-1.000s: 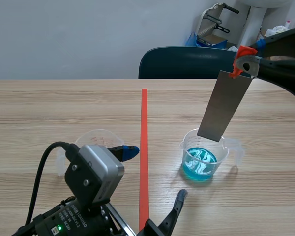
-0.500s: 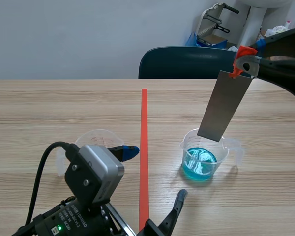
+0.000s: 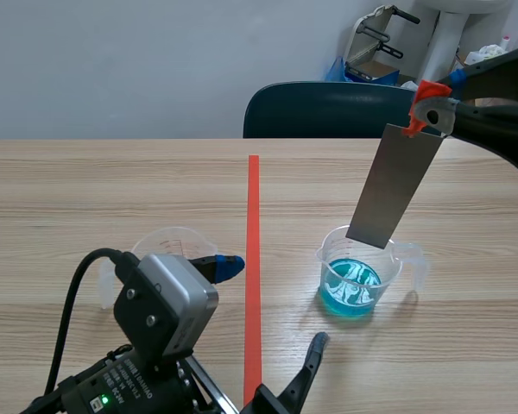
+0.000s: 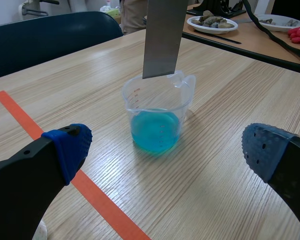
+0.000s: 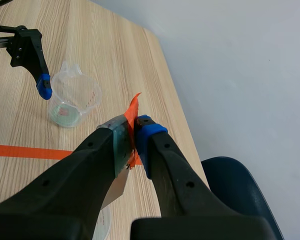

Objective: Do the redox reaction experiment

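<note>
right end effector [image 3: 427, 110] | clamps metal sheet [image 3: 395, 185] | above blue-liquid beaker [image 3: 358, 272]

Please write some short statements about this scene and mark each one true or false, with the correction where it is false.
1. The right gripper is shut on the metal strip. True.
2. The strip's lower end is dipped in the blue liquid. False: it hangs above the liquid, near the rim of the cup.
3. The left gripper is open. True.
4. In the scene view the cup stands left of the tape line. False: it stands to the line's right.
</note>
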